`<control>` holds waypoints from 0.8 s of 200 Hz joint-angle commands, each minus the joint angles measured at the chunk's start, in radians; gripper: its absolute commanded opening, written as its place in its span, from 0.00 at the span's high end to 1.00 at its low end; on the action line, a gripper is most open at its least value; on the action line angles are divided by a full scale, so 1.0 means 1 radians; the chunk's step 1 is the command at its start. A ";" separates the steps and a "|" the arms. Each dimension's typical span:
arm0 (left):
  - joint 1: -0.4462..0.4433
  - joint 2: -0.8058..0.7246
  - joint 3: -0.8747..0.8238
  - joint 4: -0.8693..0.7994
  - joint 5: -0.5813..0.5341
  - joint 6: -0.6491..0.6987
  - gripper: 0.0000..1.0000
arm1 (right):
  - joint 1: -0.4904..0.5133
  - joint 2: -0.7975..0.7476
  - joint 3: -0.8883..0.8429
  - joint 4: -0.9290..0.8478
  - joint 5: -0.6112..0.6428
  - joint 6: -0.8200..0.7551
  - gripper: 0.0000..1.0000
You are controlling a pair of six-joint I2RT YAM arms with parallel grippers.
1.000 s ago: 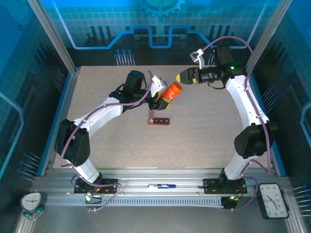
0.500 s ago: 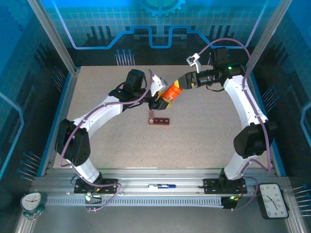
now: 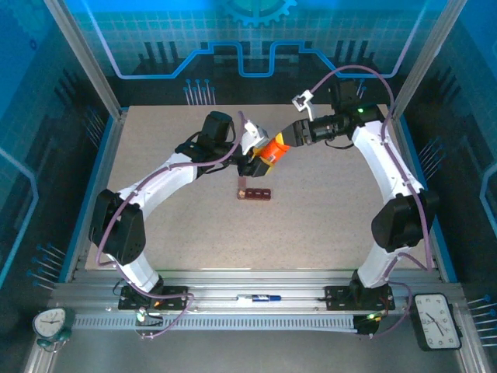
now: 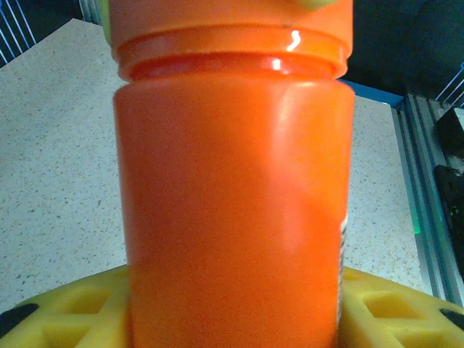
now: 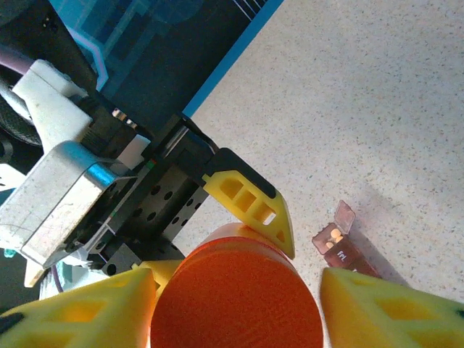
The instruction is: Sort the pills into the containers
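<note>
— Orange comes first: the bottle (image 4: 232, 203), right up close from the left wrist. What holds it?
— The left jaws do. We see their yellow fingers (image 4: 72, 315) low down on both sides of the bottle, pressed on it. So the left jaws are closed on the bottle.
— From above we see the bottle up in the air over the bench (image 3: 326, 217), and tilted. Its cap (image 5: 235, 297) points to the right arm (image 3: 388, 171).
— And the right jaws?
— From the right wrist we look straight at the round cap. A yellow finger (image 5: 391, 312) sits on each side of it, and both are still moving in. So we say the right jaws are closing on the cap.
— Where are the containers (image 3: 255, 193)?
— They lie on the bench, near the bottle and a bit closer to the arm bases, between the two arms. We see a small dark red-brown bar with little squares in a row.
— Are the jaws near them?
— Both jaws are up at the bottle, apart from the containers.
— We see one little lid (image 5: 342, 216) standing open at the left end of the bar. Something small and pale sits in that square, but we cannot tell what it is.
</note>
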 commanded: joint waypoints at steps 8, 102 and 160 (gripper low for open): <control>0.004 0.008 0.044 0.002 0.033 0.023 1.00 | 0.011 0.006 -0.029 -0.007 -0.027 0.000 0.52; -0.011 -0.011 -0.024 0.225 -0.141 -0.020 1.00 | 0.075 -0.107 -0.330 0.338 0.223 0.473 0.69; -0.030 -0.015 -0.068 0.292 -0.228 -0.003 1.00 | 0.160 -0.175 -0.473 0.523 0.389 0.722 0.68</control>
